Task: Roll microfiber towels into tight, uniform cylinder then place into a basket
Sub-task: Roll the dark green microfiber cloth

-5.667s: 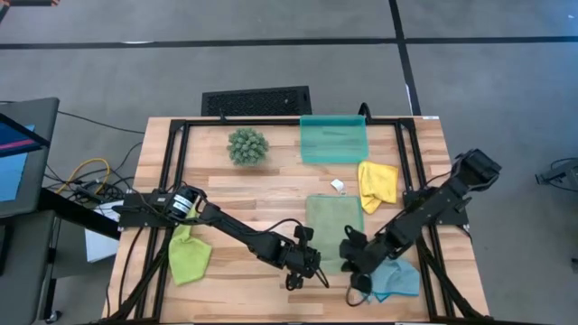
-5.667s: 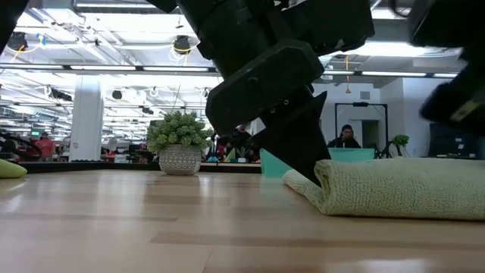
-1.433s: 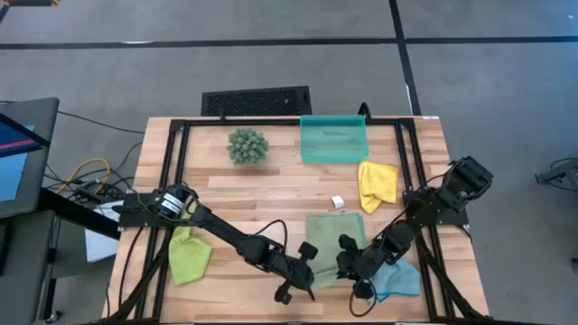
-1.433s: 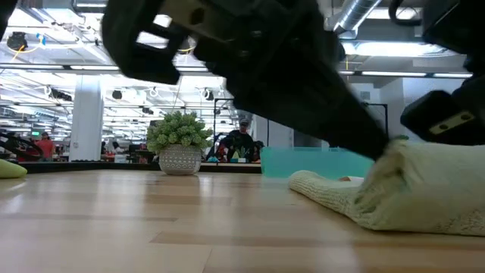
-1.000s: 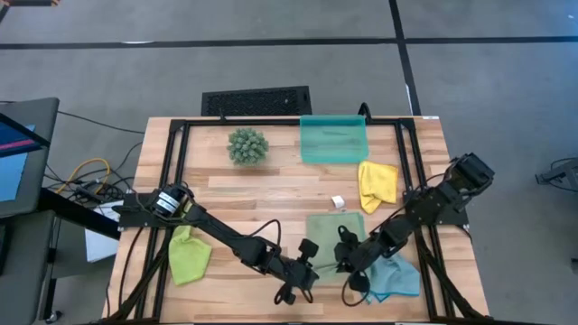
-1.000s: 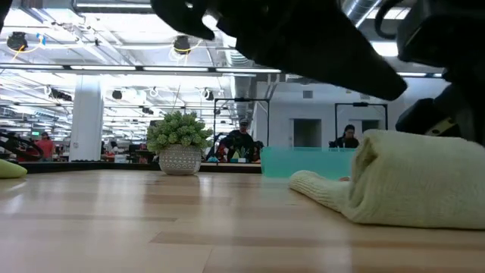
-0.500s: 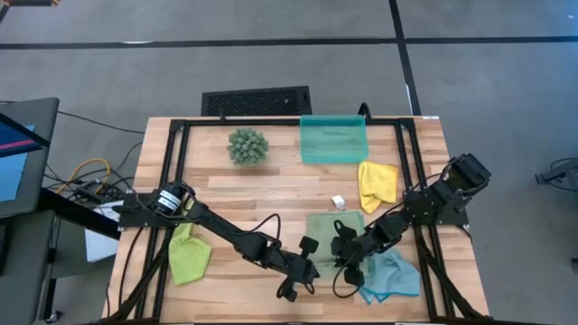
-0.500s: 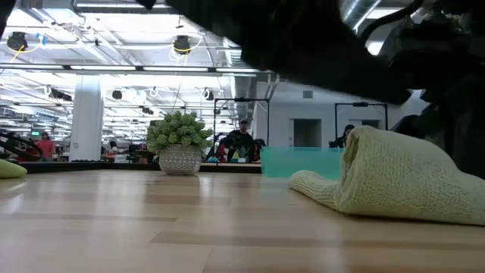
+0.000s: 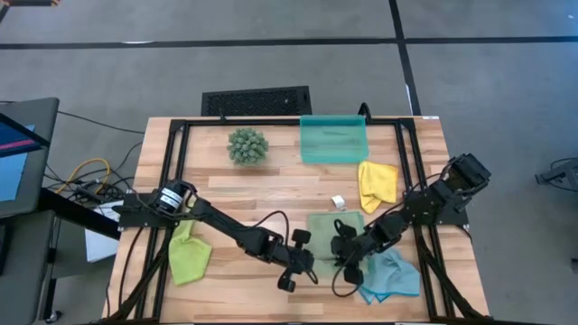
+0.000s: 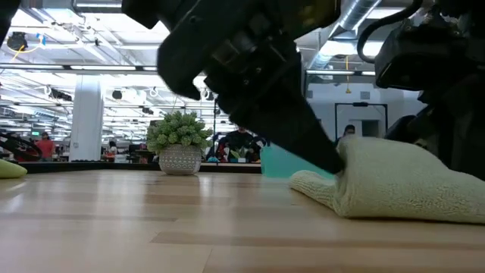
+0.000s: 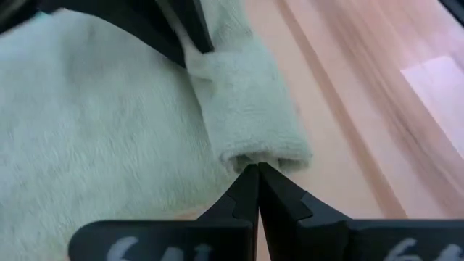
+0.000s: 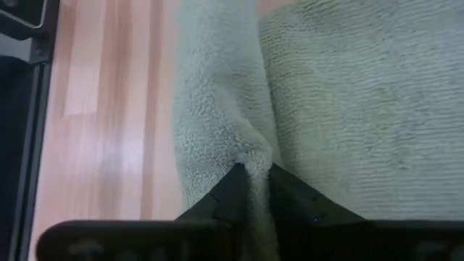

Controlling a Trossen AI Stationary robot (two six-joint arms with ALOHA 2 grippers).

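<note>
The sage green towel lies on the table's near middle, its near edge rolled over into a thick roll. My left gripper is shut, its tips at the roll's left end. My right gripper stands over the roll's right part and is part open around a ridge of the towel. The lime towel, yellow towel and light blue towel lie loose on the table. The teal basket stands at the far edge. My left gripper sets its shut fingertips against the open left end of the roll, slanting down from the table's left. Whether any layer is caught between them, I cannot tell. The roll lies on the table. My right gripper has a raised ridge of the towel between its two fingertips, slanting down from the near right. The fingers lie across the roll. The towel rests on the table, slack around the fingertips.
A spiky green plant ball stands at the far left of the basket. A black grille lies beyond the table's far edge. A small white tag lies by the sage towel. Bare wood shows in the middle left.
My left gripper has stayed at the roll's left end, turning about its own line. The towel's roll has bunched up higher. My right gripper has come down onto the roll.
</note>
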